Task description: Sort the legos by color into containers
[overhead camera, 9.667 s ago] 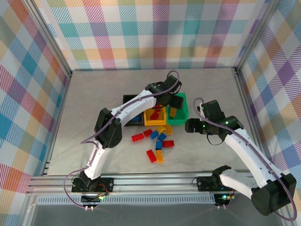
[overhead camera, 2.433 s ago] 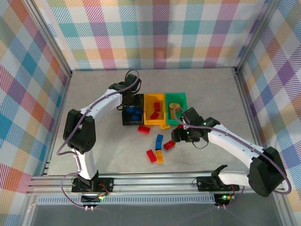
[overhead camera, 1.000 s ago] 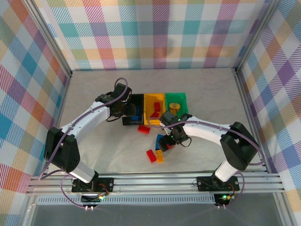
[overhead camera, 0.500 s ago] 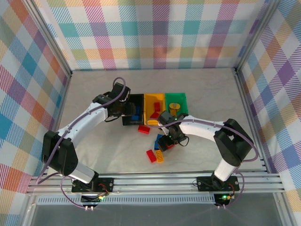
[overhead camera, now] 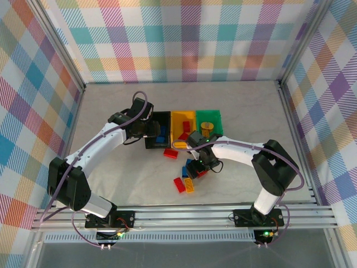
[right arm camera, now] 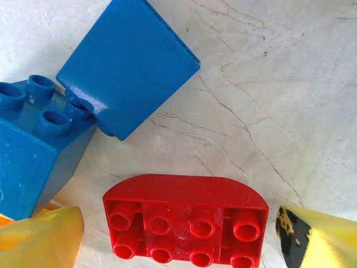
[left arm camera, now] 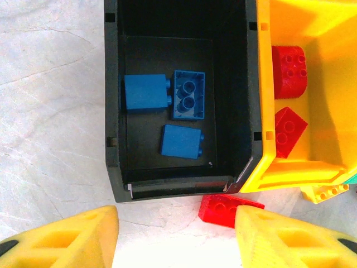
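While the left fingers (overhead camera: 149, 130) hang spread and empty just in front of the near wall of the black bin (left arm camera: 111, 111), three blue bricks (left arm camera: 188, 102) lie on its floor. The yellow-orange bin (left arm camera: 265, 67) touches it and holds two red bricks (left arm camera: 290, 62). The green bin (overhead camera: 216, 118), last in the row, holds two yellow-orange bricks (overhead camera: 207, 126). A stray red brick (left arm camera: 228, 209) lies on the desk (left arm camera: 56, 84) just outside the first two bins. The right fingers (overhead camera: 199, 166) are down at the desk and wide apart. They flank a rounded red brick (right arm camera: 187, 220) with a thin gap on each side, so it is not gripped. Two loose blue bricks (right arm camera: 125, 64) lie touching each other just beyond it.
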Controlling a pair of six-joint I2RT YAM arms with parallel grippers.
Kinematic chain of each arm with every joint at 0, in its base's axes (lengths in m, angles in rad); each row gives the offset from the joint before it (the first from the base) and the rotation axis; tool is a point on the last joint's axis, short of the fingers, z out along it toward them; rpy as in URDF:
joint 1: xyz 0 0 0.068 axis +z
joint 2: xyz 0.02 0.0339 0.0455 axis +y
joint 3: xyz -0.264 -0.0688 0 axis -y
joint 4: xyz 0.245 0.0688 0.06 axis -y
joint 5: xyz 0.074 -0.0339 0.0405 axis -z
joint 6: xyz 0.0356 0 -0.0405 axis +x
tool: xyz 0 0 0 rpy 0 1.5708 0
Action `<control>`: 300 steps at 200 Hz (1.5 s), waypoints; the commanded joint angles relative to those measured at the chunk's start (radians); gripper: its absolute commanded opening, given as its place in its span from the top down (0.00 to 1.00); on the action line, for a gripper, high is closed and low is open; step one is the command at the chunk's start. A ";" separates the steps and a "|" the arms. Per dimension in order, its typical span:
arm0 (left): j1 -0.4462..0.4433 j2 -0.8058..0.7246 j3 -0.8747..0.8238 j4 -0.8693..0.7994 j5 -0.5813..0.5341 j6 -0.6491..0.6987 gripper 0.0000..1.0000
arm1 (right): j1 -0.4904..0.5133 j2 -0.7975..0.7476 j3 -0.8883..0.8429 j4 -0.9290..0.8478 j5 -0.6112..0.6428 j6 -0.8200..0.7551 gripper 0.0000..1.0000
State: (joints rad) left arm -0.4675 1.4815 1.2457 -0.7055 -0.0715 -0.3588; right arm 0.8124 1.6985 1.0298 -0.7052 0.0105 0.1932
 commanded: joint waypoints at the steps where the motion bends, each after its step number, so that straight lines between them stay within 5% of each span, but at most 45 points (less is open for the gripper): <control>1: 0.008 -0.027 -0.015 -0.025 -0.004 -0.005 0.43 | 0.006 -0.005 -0.004 -0.013 0.021 -0.014 0.11; 183: 0.007 -0.053 -0.011 -0.043 -0.014 0.002 0.42 | -0.007 0.040 -0.007 -0.013 0.042 0.031 0.17; 243: 0.007 -0.069 -0.008 -0.052 -0.017 0.005 0.42 | -0.022 0.014 0.002 -0.014 0.037 0.031 0.30; 300: 0.002 -0.107 -0.016 -0.068 -0.008 0.000 0.42 | -0.064 -0.061 0.102 -0.059 0.056 0.009 0.32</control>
State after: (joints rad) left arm -0.4675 1.4178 1.2457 -0.7353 -0.0719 -0.3580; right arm 0.7712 1.6917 1.0508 -0.7303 0.0513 0.2188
